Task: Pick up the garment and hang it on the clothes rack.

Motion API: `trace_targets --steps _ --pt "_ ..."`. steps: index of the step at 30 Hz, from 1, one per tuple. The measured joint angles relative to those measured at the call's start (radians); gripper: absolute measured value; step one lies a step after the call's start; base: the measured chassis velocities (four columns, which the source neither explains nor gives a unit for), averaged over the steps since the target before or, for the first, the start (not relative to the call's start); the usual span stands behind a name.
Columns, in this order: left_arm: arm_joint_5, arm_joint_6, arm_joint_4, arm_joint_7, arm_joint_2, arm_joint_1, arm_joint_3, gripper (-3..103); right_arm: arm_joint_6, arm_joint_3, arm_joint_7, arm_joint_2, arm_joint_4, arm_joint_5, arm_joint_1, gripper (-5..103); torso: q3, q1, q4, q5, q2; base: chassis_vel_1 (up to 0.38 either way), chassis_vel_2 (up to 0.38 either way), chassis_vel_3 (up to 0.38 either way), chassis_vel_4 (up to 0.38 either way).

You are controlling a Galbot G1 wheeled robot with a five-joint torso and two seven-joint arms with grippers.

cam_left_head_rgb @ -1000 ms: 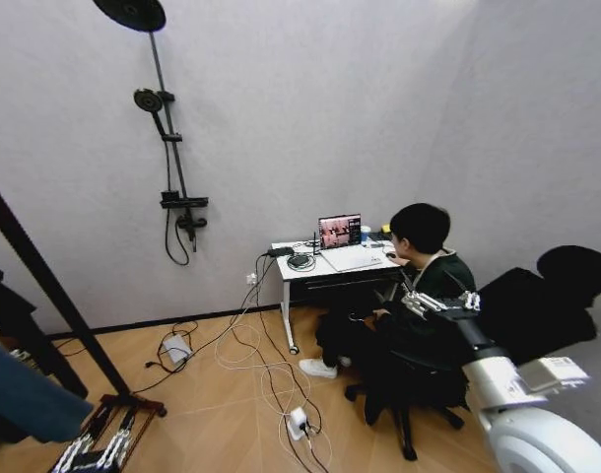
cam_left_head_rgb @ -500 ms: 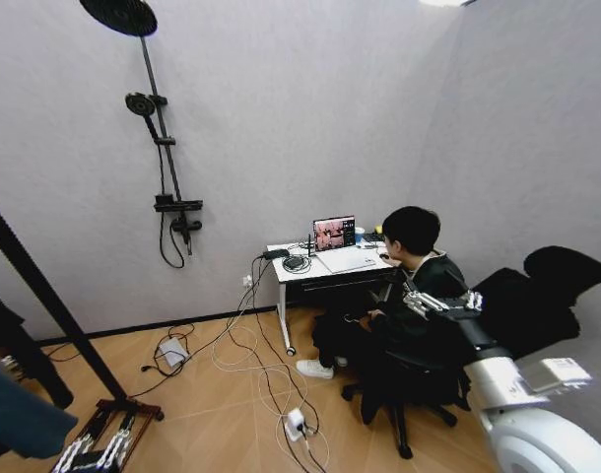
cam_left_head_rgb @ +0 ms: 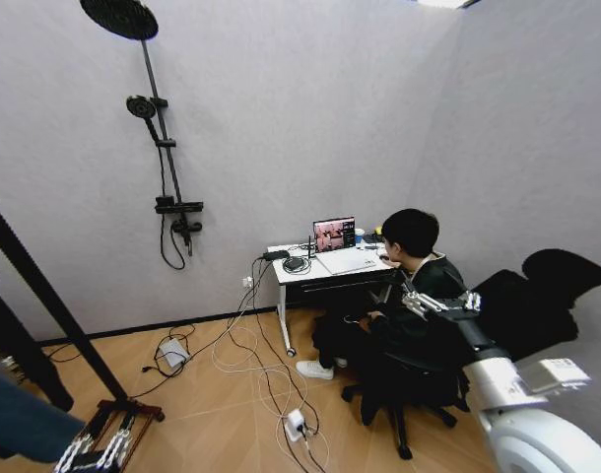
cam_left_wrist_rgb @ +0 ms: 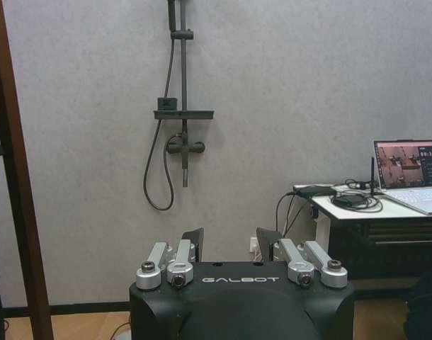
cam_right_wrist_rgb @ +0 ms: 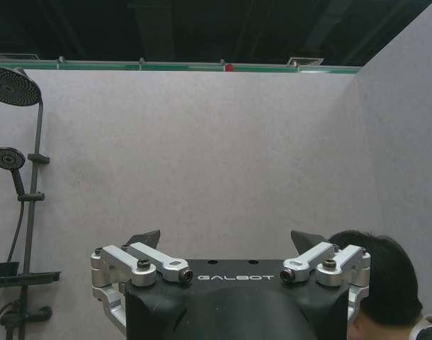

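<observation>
L gripper (cam_left_head_rgb: 96, 448) is being held low at the robot's left side. In its wrist view the fingers (cam_left_wrist_rgb: 193, 239) are being kept spread apart w/ nothing between them.

Just to the left of L gripper and rising above it, a slanted dark post of the clothes rack (cam_left_head_rgb: 54, 296) is being shown; from the wrist it is being seen as a reddish-brown beam (cam_left_wrist_rgb: 14, 177). Further left of that post, a dark cloth (cam_left_head_rgb: 5, 335) is being cut off by the frame edge. Whether it is the garment can't be told. Below the cloth, a teal sleeve (cam_left_head_rgb: 20, 426) is being seen close to L gripper.

Beyond L gripper, on the grey wall (cam_left_head_rgb: 281, 118), a black shower set (cam_left_wrist_rgb: 182, 106) is being faced approx. straight on. To the right of L gripper and further off, a white desk (cam_left_head_rgb: 325, 271) is being seen w/ an open laptop (cam_left_head_rgb: 338, 235) on it, and cables (cam_left_head_rgb: 251, 355) are lying across the wood floor between the desk and the robot.

R gripper (cam_left_head_rgb: 434, 301) is being held raised and fwd at the robot's right side, well apart from the rack. In its wrist view the fingers (cam_right_wrist_rgb: 149, 237) are being kept wide apart, empty, pointed at the wall. To the right of R gripper, a black mass (cam_left_head_rgb: 547, 296) is being seen by the side wall; what it is can't be told.
</observation>
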Motion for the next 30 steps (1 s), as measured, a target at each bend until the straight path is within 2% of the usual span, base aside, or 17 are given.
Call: trace_targets --steps 13,15,20,30 --pt "0.0 0.0 0.0 0.0 0.0 0.0 0.0 46 0.004 -0.044 0.004 0.01 0.0 -0.037 0.008 100 -0.002 -0.002 0.0006 -0.0001 -0.004 0.039 0.04 0.037 0.042" --pt "0.0 0.0 0.0 0.0 0.0 0.0 0.0 46 0.012 -0.06 0.019 0.018 0.0 -0.046 0.012 100 -0.003 -0.002 -0.0001 0.0001 -0.005 0.0 0.0 0.0 0.0" --pt "0.0 0.0 0.0 0.0 0.0 0.0 0.0 46 0.021 -0.072 0.021 0.02 0.0 -0.062 0.004 100 -0.003 -0.003 -0.0002 0.0 -0.006 0.0 0.0 0.0 0.0" --pt "0.0 0.0 0.0 0.0 0.0 0.0 0.0 46 0.023 -0.079 0.023 0.013 0.0 -0.068 -0.002 100 -0.004 -0.004 0.0 0.0001 -0.007 0.129 -0.13 -0.116 0.13"
